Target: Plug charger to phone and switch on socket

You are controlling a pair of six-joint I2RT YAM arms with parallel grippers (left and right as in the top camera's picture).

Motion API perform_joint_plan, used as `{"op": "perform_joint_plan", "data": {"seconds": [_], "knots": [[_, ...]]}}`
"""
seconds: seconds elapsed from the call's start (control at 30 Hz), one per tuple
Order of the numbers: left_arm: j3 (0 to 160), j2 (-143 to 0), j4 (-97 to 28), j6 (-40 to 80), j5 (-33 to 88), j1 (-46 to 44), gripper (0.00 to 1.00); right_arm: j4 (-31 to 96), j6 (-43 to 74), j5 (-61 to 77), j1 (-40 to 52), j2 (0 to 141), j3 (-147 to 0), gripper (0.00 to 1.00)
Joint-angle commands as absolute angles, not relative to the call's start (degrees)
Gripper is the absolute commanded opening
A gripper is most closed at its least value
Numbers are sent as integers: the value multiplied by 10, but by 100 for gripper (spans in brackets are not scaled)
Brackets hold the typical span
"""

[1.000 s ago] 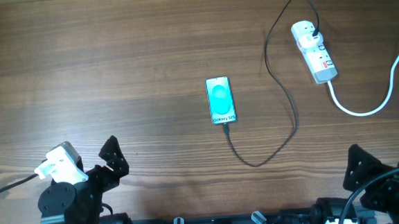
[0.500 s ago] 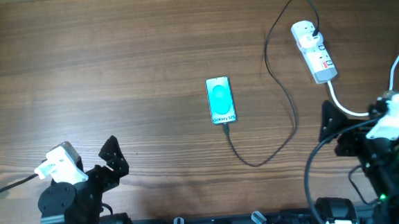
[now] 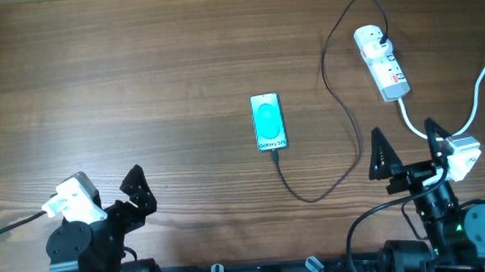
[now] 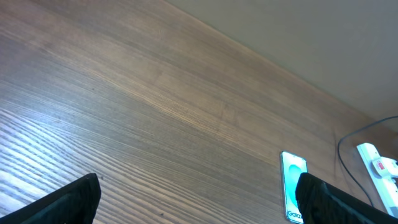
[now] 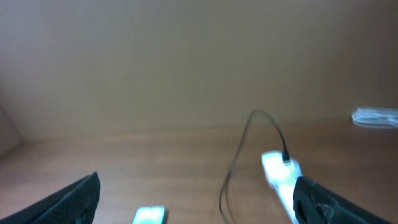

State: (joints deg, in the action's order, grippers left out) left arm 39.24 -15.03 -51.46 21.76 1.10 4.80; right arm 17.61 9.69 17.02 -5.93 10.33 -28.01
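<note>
Status: left gripper (image 3: 108, 191) sits low-left of phone (image 3: 268, 122), fingers spread wide, empty. Phone lies flat, turquoise screen up, white strip reads Galaxy S25. Thin black charger (image 3: 342, 105) meets its near edge and loops right to white socket (image 3: 381, 62). Right gripper (image 3: 405, 147) is low-right of phone, wide, empty.

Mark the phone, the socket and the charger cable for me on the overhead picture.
phone (image 3: 268, 120), overhead view, middle of the turquoise screen.
socket (image 3: 388, 75), overhead view, white body toward its corded end.
charger (image 3: 312, 199), overhead view, bottom of the black cable's loop.
</note>
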Motion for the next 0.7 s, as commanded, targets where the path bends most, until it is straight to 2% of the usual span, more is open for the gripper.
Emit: {"op": "perform_joint_plan", "data": {"seconds": [0.0, 0.13, 0.47, 0.53, 0.67], "knots": [[390, -147, -513, 211, 3, 51, 100, 123, 92, 202, -58, 64, -237, 100], [390, -147, -513, 211, 4, 51, 100, 60, 97, 202, -58, 6, -185, 100], [390, -147, -513, 211, 3, 51, 100, -204, 152, 157, -58, 2, -26, 99], [390, -147, -513, 211, 3, 51, 100, -210, 192, 123, -58, 2, -4, 100], [390, -147, -513, 211, 3, 51, 100, -149, 195, 81, -58, 2, -3, 100]]}}
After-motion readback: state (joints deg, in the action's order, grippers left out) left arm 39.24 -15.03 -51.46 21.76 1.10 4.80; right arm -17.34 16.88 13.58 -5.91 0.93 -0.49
